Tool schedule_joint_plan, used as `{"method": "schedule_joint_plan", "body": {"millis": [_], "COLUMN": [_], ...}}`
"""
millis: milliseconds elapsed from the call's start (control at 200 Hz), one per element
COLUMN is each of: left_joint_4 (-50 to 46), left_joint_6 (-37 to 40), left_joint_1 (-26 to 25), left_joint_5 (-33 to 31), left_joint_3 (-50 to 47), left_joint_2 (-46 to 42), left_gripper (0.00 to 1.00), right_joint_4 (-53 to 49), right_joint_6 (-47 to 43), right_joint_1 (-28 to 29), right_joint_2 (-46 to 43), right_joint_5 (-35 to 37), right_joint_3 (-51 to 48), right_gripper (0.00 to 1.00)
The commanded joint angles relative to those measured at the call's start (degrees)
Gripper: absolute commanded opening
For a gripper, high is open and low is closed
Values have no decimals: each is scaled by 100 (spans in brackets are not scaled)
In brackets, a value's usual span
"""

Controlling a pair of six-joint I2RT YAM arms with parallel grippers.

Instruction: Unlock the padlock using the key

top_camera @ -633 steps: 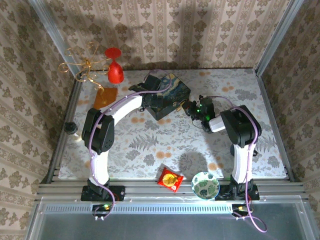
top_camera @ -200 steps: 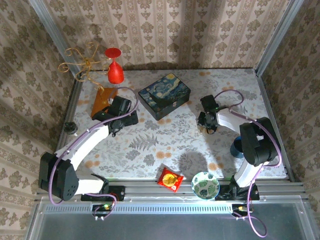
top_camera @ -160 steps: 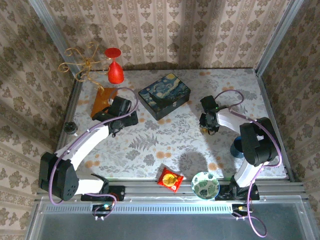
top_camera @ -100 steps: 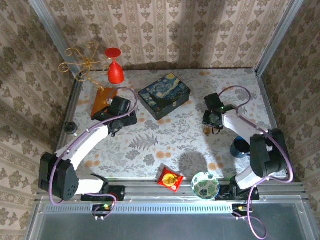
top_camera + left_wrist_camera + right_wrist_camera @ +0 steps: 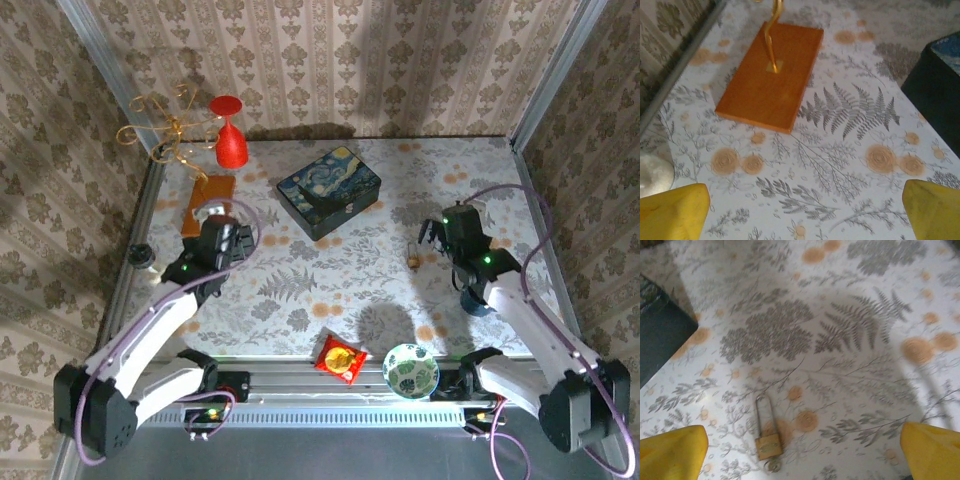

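The small brass padlock [image 5: 768, 442] lies flat on the flowered table cover [image 5: 300, 290], its long thin shackle [image 5: 762, 410] pointing away from me. A small round metal piece [image 5: 773, 465] at the body's near end looks like the head of the key. In the top view the padlock [image 5: 413, 256] lies just left of my right gripper [image 5: 432, 233]. That gripper [image 5: 802, 455] hangs above it, open and holding nothing. My left gripper [image 5: 228, 238] [image 5: 804, 212] is open and bare over the cover, near the orange base.
The dark blue painted box [image 5: 328, 192] stands at mid-back. An orange base with a gold wire stand [image 5: 209, 192] and a red goblet [image 5: 230, 140] are at back left. Near the front edge are a snack packet [image 5: 341, 358] and a patterned bowl [image 5: 410, 370]; a blue cup [image 5: 478, 297] stands further back on the right.
My right gripper has opened, let the padlock drop onto the cover and drawn back to the right. The left arm has pulled back toward the near left.
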Motion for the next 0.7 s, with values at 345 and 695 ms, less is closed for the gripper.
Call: {"method": "schedule_joint_plan", "body": {"millis": [345,695], "left_joint_4": [4509,6809], "left_joint_6": [2276,2910], "left_joint_1": [710,1721], "left_joint_5": [-485,1050], "left_joint_3": [-1723,-2299], "left_joint_2": [222,1614], "left_gripper": [100,100], "right_joint_4": [3435,5047], "right_joint_6": [-2129,-2363], "right_joint_1": [-59,-768], "right_joint_2": [-1058,-269], "right_joint_5": [1098,208], "right_joint_3": [-2063,-2549], "right_gripper": [100,100]}}
